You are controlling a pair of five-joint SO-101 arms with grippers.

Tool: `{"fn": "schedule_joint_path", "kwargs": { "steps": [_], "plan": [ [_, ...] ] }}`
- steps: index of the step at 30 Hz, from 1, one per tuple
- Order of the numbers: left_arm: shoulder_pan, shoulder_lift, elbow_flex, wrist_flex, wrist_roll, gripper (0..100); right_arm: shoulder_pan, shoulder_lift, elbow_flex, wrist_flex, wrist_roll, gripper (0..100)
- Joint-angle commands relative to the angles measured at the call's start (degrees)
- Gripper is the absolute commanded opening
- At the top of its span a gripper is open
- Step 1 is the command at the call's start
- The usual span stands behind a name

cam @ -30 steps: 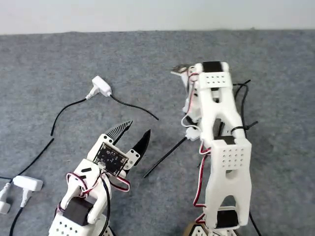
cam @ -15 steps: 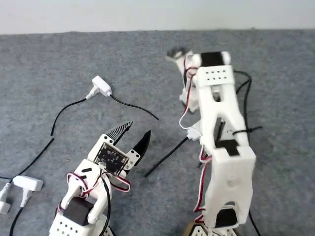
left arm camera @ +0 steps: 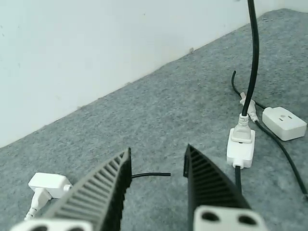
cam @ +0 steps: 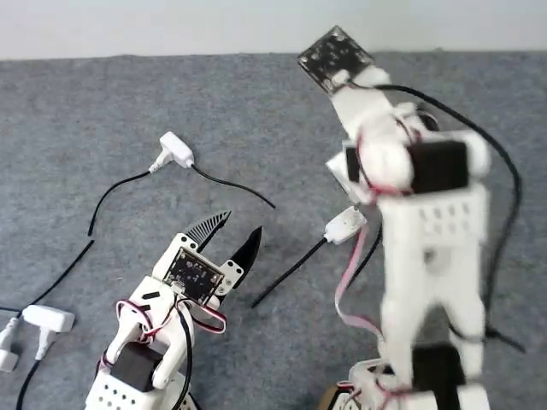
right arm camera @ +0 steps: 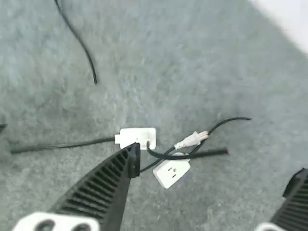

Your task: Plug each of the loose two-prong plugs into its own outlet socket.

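Since a second ago the right arm has swung up off the grey mat (cam: 102, 94). Its right gripper (right arm camera: 216, 163) hangs with jaws spread wide above a white socket block (right arm camera: 137, 137), a second socket (right arm camera: 172, 173) and a loose plug (right arm camera: 192, 140), right of the mat's middle. The left gripper (cam: 240, 224), unmoved just left of the mat's middle, is only half open.
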Motion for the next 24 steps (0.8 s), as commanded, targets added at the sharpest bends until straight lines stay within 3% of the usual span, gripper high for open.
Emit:
{"fn": "schedule_joint_path", "kwargs": {
  "steps": [1,11,14,19,24],
  "plan": [
    [0.2,-0.4,-0.7,-2.1,0.0,19,0.0,-11.6,2.0,2.2,-2.7,45.0],
    [0.2,-0.4,-0.6,-2.1,0.0,19,-0.2,-50.9,26.4,2.2,-9.8,45.0],
    [0.2,-0.4,-0.6,-2.1,0.0,19,0.0,-63.1,39.8,1.8,-8.7,45.0],
    [0.4,-0.4,-0.6,-2.1,0.0,19,0.1,-79.3,56.1,-0.2,-0.4,45.0],
    [0.4,-0.4,-0.6,-2.0,0.0,19,0.1,-90.5,64.4,-4.2,-0.6,45.0]
  ]
}}
